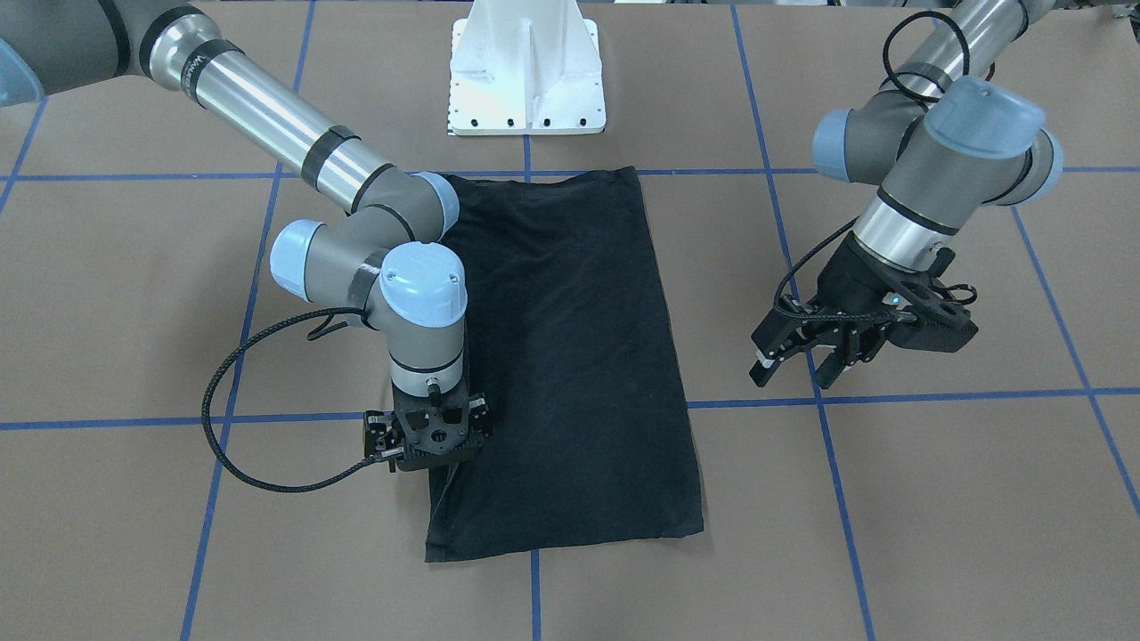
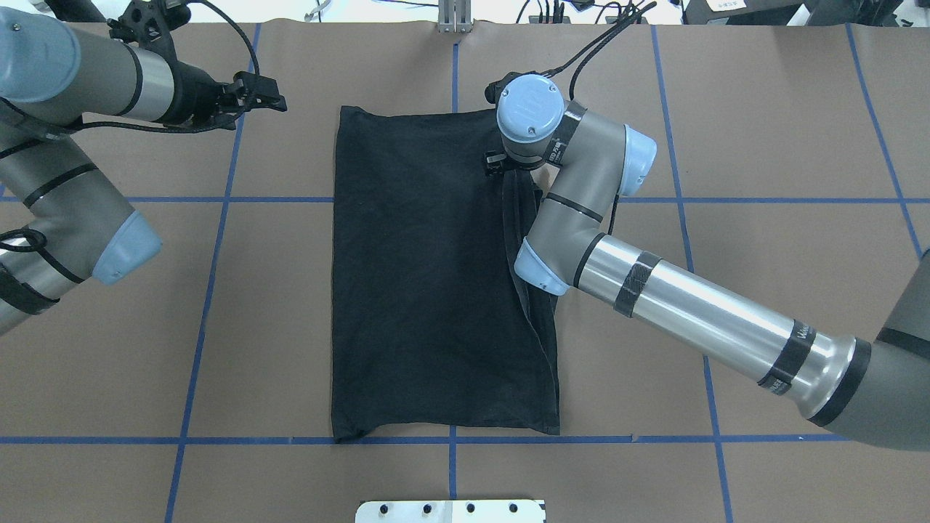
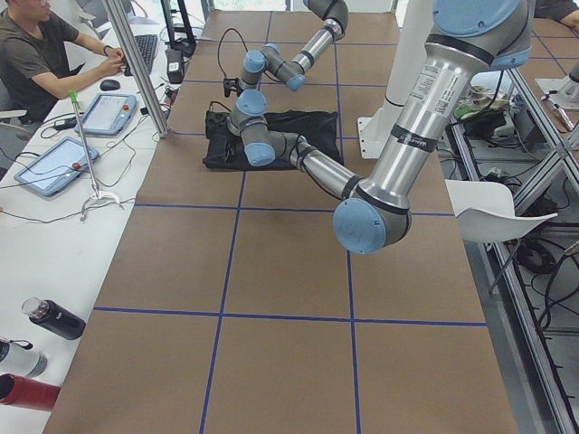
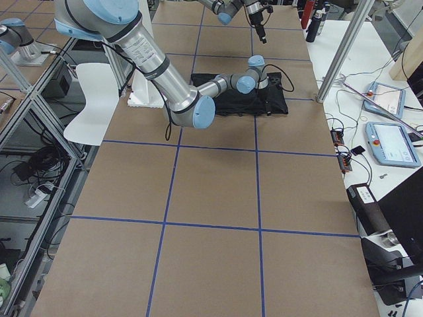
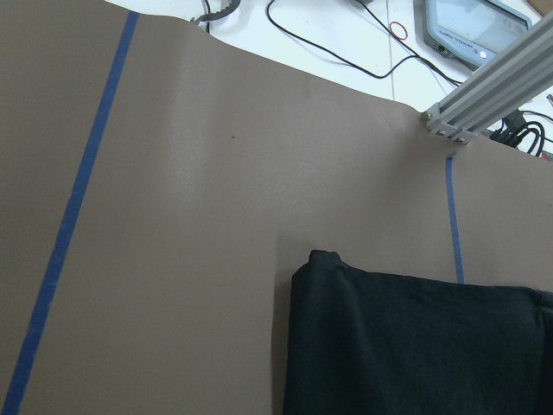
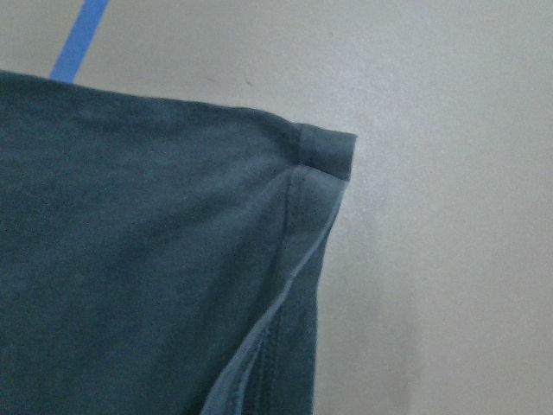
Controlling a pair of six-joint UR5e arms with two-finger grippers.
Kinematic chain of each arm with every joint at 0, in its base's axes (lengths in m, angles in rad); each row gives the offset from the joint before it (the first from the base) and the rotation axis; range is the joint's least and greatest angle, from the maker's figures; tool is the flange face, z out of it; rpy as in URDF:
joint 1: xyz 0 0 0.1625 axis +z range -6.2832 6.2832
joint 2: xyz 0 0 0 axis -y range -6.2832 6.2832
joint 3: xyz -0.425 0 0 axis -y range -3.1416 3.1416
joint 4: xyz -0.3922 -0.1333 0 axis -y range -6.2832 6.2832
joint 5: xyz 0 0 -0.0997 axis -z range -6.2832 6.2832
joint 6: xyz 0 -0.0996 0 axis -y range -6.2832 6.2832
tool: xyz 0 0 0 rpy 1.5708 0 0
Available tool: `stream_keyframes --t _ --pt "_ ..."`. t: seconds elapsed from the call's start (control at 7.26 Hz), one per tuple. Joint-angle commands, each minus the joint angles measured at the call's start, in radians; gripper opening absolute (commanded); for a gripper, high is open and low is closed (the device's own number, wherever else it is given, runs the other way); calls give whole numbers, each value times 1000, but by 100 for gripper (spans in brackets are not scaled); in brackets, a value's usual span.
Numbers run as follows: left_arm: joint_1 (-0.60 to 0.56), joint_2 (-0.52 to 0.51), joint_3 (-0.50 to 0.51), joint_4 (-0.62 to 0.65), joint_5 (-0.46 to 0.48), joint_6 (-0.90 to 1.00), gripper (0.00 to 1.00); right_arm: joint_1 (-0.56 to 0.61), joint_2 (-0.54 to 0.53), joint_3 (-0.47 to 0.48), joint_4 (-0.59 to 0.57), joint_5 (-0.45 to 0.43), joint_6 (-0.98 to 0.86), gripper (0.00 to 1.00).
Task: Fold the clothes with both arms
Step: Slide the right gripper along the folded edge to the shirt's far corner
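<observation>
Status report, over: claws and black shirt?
Left gripper open, hovering beside shirt. Right gripper down at shirt's edge, grip unclear. Shirt folded flat, plain black up. Only right arm overhangs it.

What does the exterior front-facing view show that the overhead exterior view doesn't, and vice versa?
Front-facing only: the black right pincer, pointed down at the edge of the black folded T-shirt; overhead, the wrist mostly covers it. Overhead only: the shirt's bunched layers beside the right arm, and cables toward the far table edge. Both: the shirt lying on the brown paper-covered table, blue tape lines, and the left pincer open, clear of the cloth.
</observation>
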Motion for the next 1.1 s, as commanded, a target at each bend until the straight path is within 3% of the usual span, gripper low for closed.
stream_keyframes --t 0.0,0.69,0.96 --pt "0 -1 0 1 0 0 100 23 -69 73 -6 42 -39 100" --pt "0 -1 0 4 0 0 100 26 -128 191 -38 98 -39 100" --pt "0 -4 -1 1 0 0 100 32 -181 376 -101 167 -26 100"
